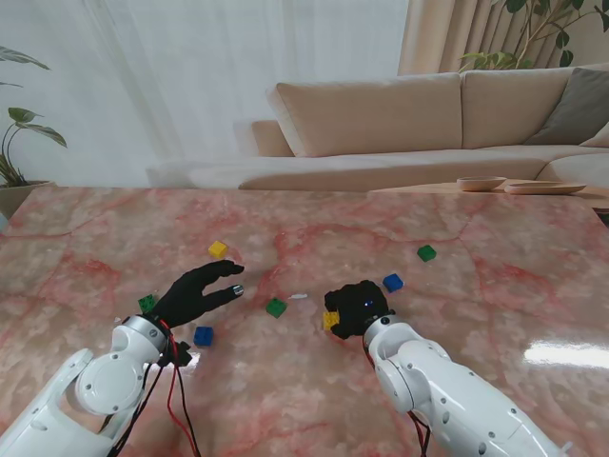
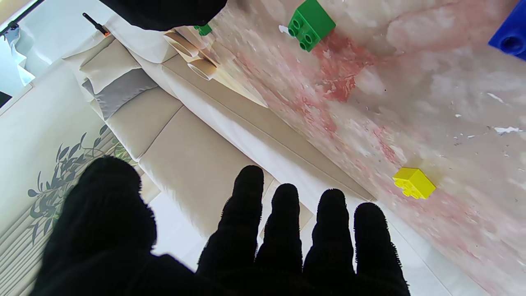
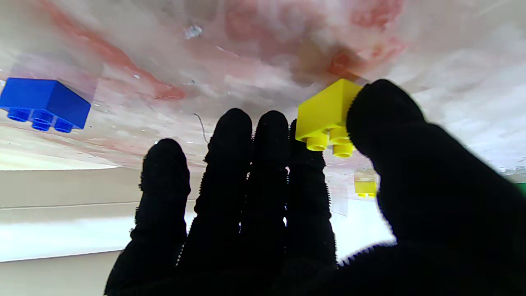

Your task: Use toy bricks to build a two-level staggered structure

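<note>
While a yellow brick [image 3: 324, 113] is pinched by the right hand [image 1: 359, 307], the left hand [image 1: 195, 292] is spread empty over the pink marble desk [image 1: 495, 314]; a beige sofa [image 1: 400, 124] is seen behind.

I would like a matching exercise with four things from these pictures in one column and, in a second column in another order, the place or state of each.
Things:
1. left hand
2. right hand
3. blue brick
4. far yellow brick

Places or states:
A. lies just beyond the right hand, to its right
B. open, holding nothing
C. pinching a yellow brick between thumb and finger
D. lies farther from me than the left hand

Pairs: 1-B, 2-C, 3-A, 4-D
</note>
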Available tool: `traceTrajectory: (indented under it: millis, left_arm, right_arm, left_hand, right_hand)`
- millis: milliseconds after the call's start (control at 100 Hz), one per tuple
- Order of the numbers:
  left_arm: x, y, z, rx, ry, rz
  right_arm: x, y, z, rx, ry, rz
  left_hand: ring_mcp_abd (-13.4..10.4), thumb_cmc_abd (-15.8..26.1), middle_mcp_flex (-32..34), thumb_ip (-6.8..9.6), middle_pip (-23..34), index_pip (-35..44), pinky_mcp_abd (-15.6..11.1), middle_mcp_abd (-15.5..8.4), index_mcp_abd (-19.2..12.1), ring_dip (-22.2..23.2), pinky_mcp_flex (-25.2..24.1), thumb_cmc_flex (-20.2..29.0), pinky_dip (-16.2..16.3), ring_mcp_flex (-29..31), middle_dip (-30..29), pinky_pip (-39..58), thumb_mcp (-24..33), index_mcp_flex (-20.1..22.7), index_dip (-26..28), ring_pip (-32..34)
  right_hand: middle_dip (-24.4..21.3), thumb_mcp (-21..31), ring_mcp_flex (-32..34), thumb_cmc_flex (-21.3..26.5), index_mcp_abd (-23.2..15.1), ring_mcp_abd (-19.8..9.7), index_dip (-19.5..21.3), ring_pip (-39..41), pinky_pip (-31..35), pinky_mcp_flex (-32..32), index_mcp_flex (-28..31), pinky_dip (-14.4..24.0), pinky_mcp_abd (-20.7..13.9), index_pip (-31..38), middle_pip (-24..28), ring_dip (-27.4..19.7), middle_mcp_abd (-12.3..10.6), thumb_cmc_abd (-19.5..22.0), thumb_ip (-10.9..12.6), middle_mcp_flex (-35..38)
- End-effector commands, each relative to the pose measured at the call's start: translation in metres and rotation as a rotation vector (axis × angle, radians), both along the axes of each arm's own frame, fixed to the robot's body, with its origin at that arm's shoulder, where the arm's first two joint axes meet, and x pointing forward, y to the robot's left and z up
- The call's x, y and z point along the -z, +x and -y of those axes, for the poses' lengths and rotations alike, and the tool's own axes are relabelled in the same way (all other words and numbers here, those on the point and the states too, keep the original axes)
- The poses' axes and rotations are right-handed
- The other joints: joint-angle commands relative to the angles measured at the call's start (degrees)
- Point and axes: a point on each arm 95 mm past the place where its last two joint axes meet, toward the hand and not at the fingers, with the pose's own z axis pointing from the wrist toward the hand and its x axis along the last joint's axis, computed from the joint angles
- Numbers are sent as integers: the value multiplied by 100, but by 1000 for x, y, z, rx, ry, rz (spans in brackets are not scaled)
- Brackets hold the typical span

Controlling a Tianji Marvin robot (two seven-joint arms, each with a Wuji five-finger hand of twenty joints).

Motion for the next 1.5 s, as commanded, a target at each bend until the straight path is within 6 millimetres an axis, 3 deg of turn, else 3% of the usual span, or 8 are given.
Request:
traceTrajectory:
  millis: [0,250,820,930,1030,1100,1340,1490]
  left_arm:
    - [2,-3,0,0,5,-10]
    - [2,-4,-1,-2,7,-12]
    - [2,-4,-4,-9,13,-17]
    - [2,-5,-5,-10,15,-18]
    - [2,-5,-6,-10,15,-20]
    - [2,-5,-6,-10,14,-20]
    - [1,-5,-7,-5,15,-22]
    - [0,-4,-7,-2,22,-18]
  right_arm:
    - [4,0,-3,3,1,-17]
    - [7,4,-7,-13,-5,-24]
    - [16,14,-10,-19,-28,-27]
    - [16,15,-11,-16,-35,-31]
    - [16,14,-11,-17,-41,-34]
    - [16,14,-11,-21,-43,-37]
    - [15,11,-9,-17,-46,-42]
    - [3,5,-7,-11,-22,-10]
  left_hand:
    - [-261,220,-145,70,-3,-124,-248,-68,51,-81,-38,25,-38,-253,-70,-120,-227,66,-29,-128]
    - [-259,212,-147,70,-6,-129,-252,-61,52,-82,-38,32,-39,-256,-71,-124,-225,60,-31,-130]
    - [-267,210,-140,70,0,-133,-263,-68,57,-83,-36,37,-61,-258,-69,-171,-221,71,-30,-134]
    - [-273,207,-144,69,0,-131,-256,-71,55,-83,-33,38,-61,-259,-69,-171,-222,68,-29,-133]
    - [-266,206,-143,68,1,-129,-248,-68,54,-83,-21,39,-52,-257,-68,-154,-222,66,-29,-131]
    - [-254,205,-148,68,-1,-129,-231,-73,50,-82,-22,41,-30,-256,-69,-114,-222,63,-30,-128]
    - [-262,202,-177,66,-9,-143,-218,-79,44,-86,-42,42,9,-285,-72,-41,-224,28,-37,-131]
    - [-252,160,-200,69,-22,-141,-213,59,53,-90,-59,57,-14,-301,-80,-82,-221,25,-36,-138]
  right_hand:
    - [-71,188,-163,182,-310,-166,223,28,64,-77,-45,-22,-70,40,116,70,-136,151,38,-95]
    - [-126,190,-253,131,-268,-173,280,-3,13,-132,-100,-28,-89,-70,128,52,-142,191,85,-220]
    - [-684,78,-542,-129,-41,-207,790,-37,-50,-256,-288,-1,-185,-672,341,-21,-148,345,643,-711]
    - [-713,-224,-607,-182,7,-197,878,-39,-55,-296,-362,2,-196,-760,350,-28,-130,310,700,-812]
    - [-745,-1054,-674,-164,54,-198,968,-46,-71,-336,-422,13,-199,-889,331,-29,-104,387,758,-911]
    - [-761,-1747,-755,-191,100,-193,999,-78,-106,-393,-502,22,-205,-998,292,-31,-86,378,928,-1023]
    - [-857,-1776,-1173,-837,382,-156,906,-204,-297,-683,-947,28,-254,-1436,101,-59,27,378,1089,-1613]
    - [-1216,-1596,-1681,-1186,597,35,761,-905,-1077,-1130,-1264,-202,-165,-1927,-217,-456,165,343,1091,-2119]
